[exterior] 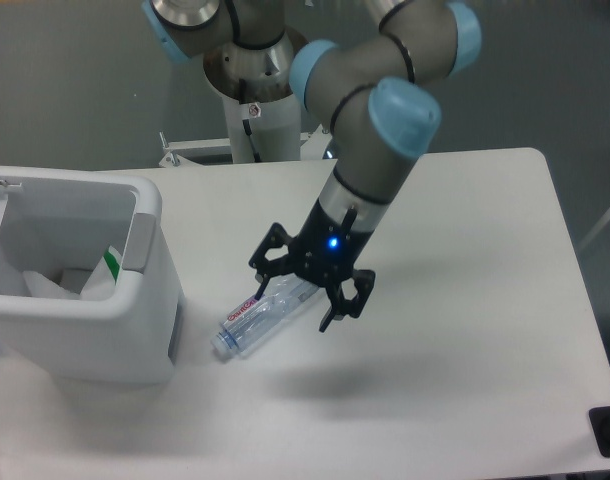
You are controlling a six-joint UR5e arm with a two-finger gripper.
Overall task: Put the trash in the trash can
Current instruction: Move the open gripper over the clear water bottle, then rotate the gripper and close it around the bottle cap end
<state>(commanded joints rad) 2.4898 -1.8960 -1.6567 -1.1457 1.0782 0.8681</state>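
The clear crushed plastic bottle [257, 316] with a red-and-blue label lies on the white table, cap end toward the lower left. My gripper [297, 298] hangs open right over the bottle's upper right end, one finger on each side of it. The fingers stand apart and are not closed on the bottle. The crumpled white wrapper [97, 272] with green print lies inside the trash can [135, 300], the boxy white bin at the left edge of the table.
The arm's base column [257, 110] stands at the back edge of the table [465, 330]. A small dark object [609, 432] sits at the lower right corner. A metal fitting [405, 135] pokes up at the back.
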